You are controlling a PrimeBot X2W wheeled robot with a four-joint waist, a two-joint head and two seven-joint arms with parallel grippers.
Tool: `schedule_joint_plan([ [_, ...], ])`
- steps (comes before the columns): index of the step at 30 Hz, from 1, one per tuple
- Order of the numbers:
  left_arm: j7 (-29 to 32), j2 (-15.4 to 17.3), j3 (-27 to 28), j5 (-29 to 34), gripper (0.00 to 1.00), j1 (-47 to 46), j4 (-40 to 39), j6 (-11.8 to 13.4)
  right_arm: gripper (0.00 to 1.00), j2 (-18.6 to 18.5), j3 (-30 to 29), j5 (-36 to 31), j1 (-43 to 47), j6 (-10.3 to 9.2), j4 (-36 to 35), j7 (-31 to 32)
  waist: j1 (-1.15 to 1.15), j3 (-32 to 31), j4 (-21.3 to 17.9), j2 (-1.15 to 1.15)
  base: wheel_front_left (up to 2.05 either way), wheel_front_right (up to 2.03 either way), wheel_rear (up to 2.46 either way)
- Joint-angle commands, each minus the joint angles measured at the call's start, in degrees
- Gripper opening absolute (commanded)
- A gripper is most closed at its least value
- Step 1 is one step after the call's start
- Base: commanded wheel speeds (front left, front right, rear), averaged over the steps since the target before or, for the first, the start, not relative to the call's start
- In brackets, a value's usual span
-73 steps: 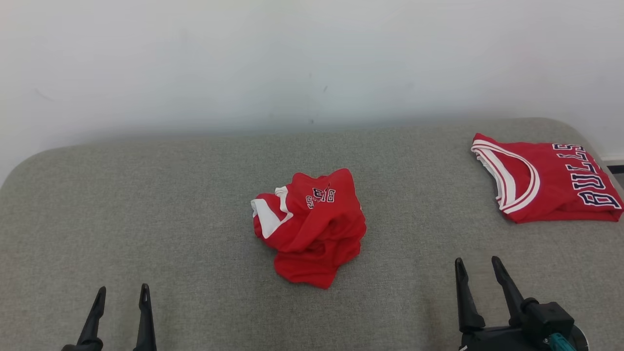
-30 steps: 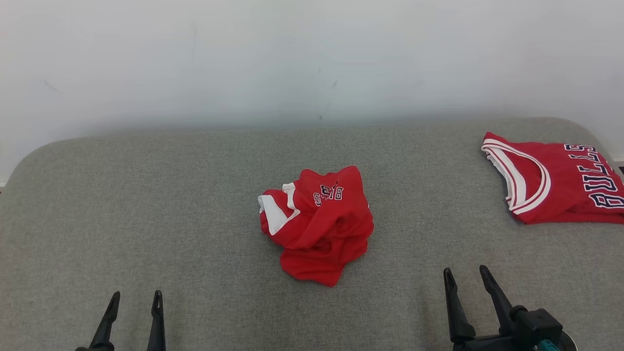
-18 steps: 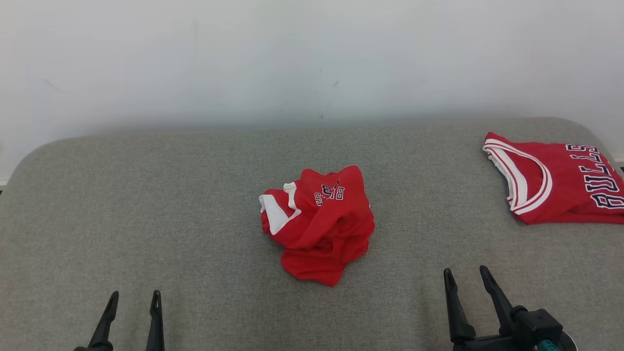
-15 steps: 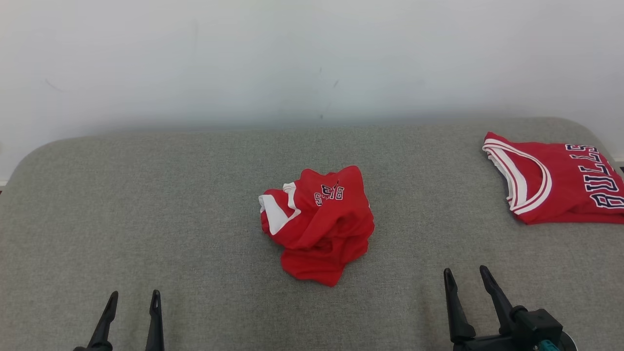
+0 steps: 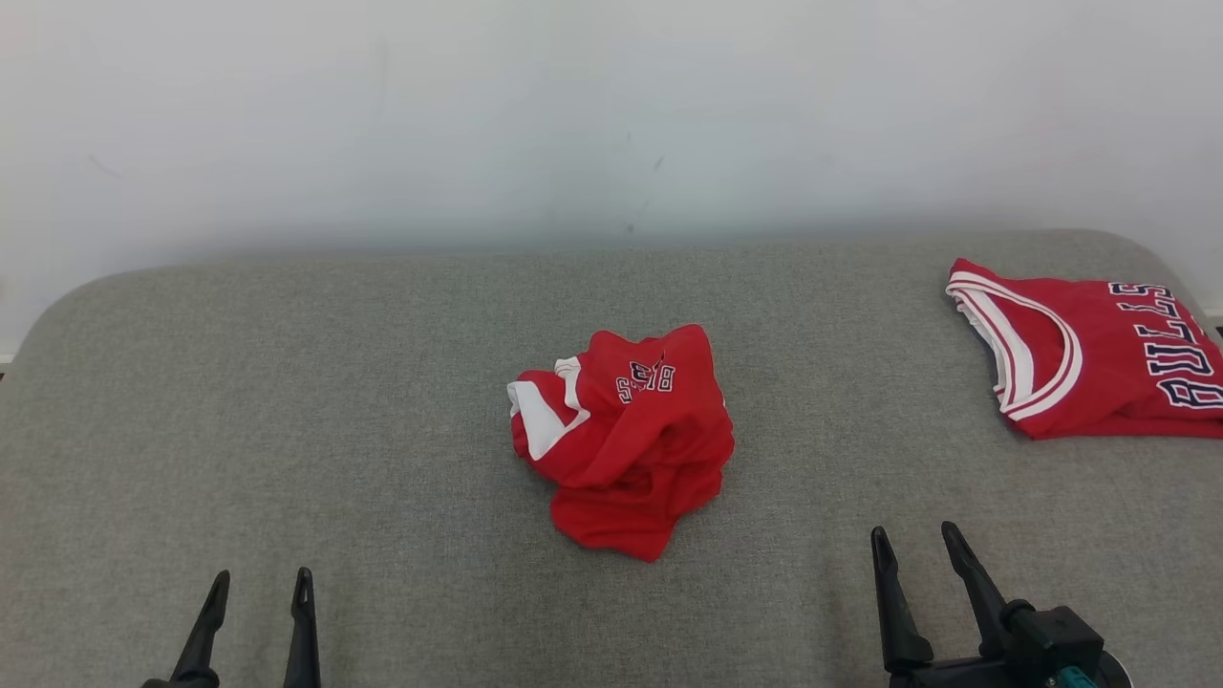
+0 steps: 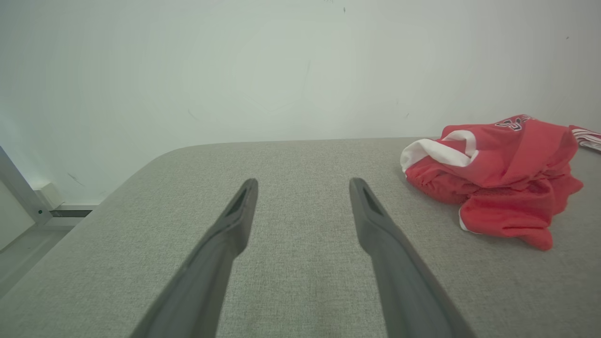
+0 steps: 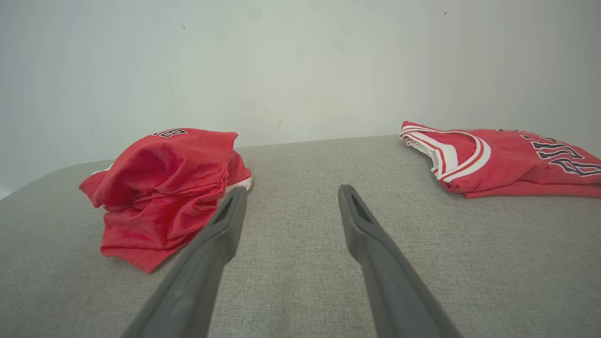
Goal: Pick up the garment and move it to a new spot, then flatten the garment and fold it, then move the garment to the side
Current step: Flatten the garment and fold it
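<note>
A crumpled red garment (image 5: pixel 626 440) with white trim and dark lettering lies bunched in the middle of the grey padded surface (image 5: pixel 334 382). It also lies at the right of the left wrist view as the garment (image 6: pixel 497 180) and at the left of the right wrist view as the garment (image 7: pixel 164 183). My left gripper (image 5: pixel 261 579) hovers open near the front left, well away from it. My right gripper (image 5: pixel 912 535) stands open at the front right, empty. Each wrist view has open, empty fingers: left gripper (image 6: pixel 303 185), right gripper (image 7: pixel 291 192).
A second red jersey (image 5: pixel 1089 349) lies folded flat at the far right of the surface, its lettering facing up; it is also the jersey (image 7: pixel 502 159) in the right wrist view. A pale wall (image 5: pixel 573 115) rises behind. The surface's left edge drops to a floor (image 6: pixel 28 239).
Over the last second nothing has visibly moved. Compared with the oldest frame the whole picture has shifted slightly, so the camera moved; both grippers sit a little lower.
</note>
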Motion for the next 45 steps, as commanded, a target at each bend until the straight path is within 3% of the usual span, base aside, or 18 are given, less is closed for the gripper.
schedule_joint_plan([
  [1, -0.2, -0.2, 0.2, 0.0, 1.00, -0.3, 0.0, -0.3, 1.00, 0.1, 0.0, 0.0, 0.2, -0.17, 0.1, -0.2, 0.00, 0.0, 0.0, 0.00, 0.00, 0.00, 0.00],
  [21, -0.2, -0.3, -3.6, 0.4, 1.00, -6.8, 1.4, -1.0, 1.00, 0.1, 0.6, 0.0, -0.8, -0.17, 0.3, -0.2, 0.00, 1.1, -1.6, 0.00, 0.00, 0.00, 0.00],
  [34, -0.2, 1.5, -10.0, -1.7, 1.00, -18.3, 7.5, -1.3, 1.00, 0.0, 1.2, -0.1, -2.8, -0.17, 0.5, -0.2, 0.00, 4.6, -8.0, 0.00, 0.00, 0.00, 0.00],
  [45, -0.2, 3.1, -16.1, -5.9, 1.00, -26.0, 17.8, -1.3, 1.00, 0.0, 0.6, 0.5, -3.9, -0.17, -0.2, -0.2, 0.00, 7.9, -13.0, 0.00, 0.00, 0.00, 0.00],
])
